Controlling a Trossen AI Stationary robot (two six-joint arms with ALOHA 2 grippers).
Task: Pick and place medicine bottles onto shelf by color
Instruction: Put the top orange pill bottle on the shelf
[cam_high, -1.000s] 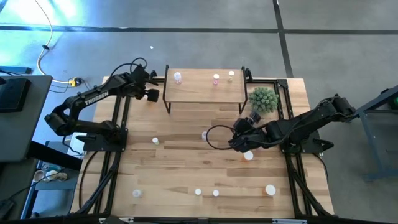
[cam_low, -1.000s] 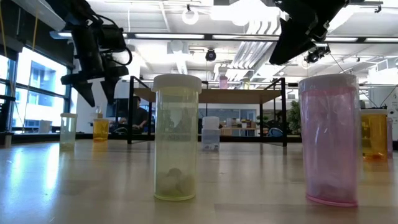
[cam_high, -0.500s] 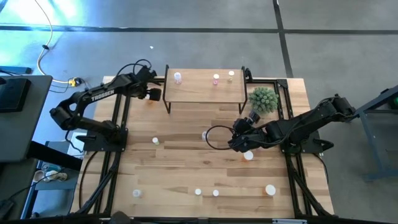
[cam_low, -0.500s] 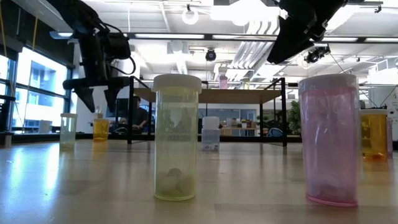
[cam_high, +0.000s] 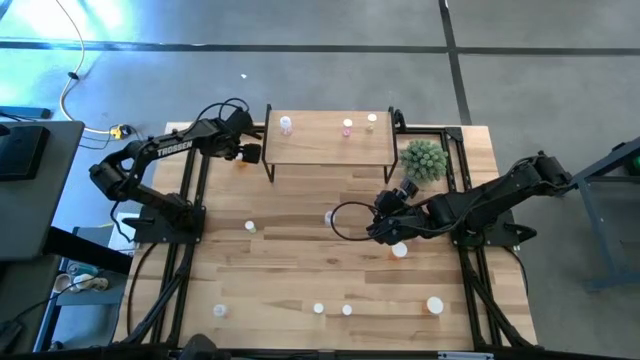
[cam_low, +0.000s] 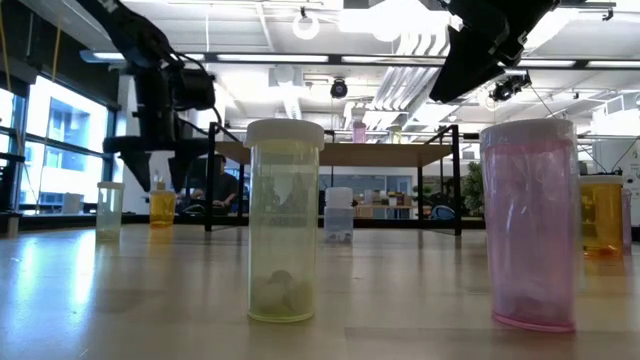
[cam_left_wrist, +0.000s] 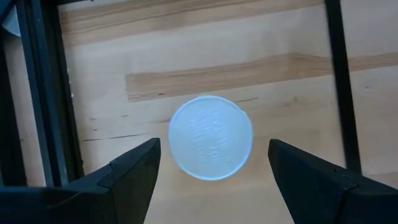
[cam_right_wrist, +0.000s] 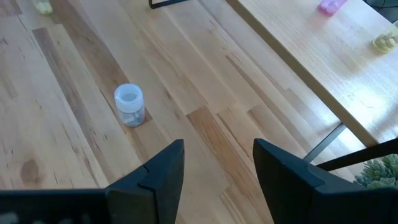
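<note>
My left gripper (cam_left_wrist: 211, 168) is open at the table's far left, beside the shelf's (cam_high: 320, 145) left end, and points down. An orange bottle (cam_low: 162, 207) stands on the table under it. Its white cap (cam_left_wrist: 210, 137) shows between the two fingers, which stand either side without touching. My right gripper (cam_right_wrist: 214, 168) is open and holds nothing; it hangs above mid-table (cam_high: 385, 225). A clear bottle (cam_right_wrist: 129, 104) stands on the table ahead of it. On the shelf stand a clear-pink bottle (cam_high: 286, 124), a pink one (cam_high: 348, 127) and a yellow-green one (cam_high: 371, 120).
More bottles stand on the table: one (cam_high: 250, 227) left of centre, an orange one (cam_high: 399, 250) below the right arm, several along the near edge (cam_high: 347, 310). A green spiky plant (cam_high: 424, 160) sits by the shelf's right end. Black frame rails (cam_high: 195, 190) run along both sides.
My left gripper has come down toward the orange bottle at the shelf's left end and has tipped to point more steeply down, with its fingers kept open. The right arm has kept still.
</note>
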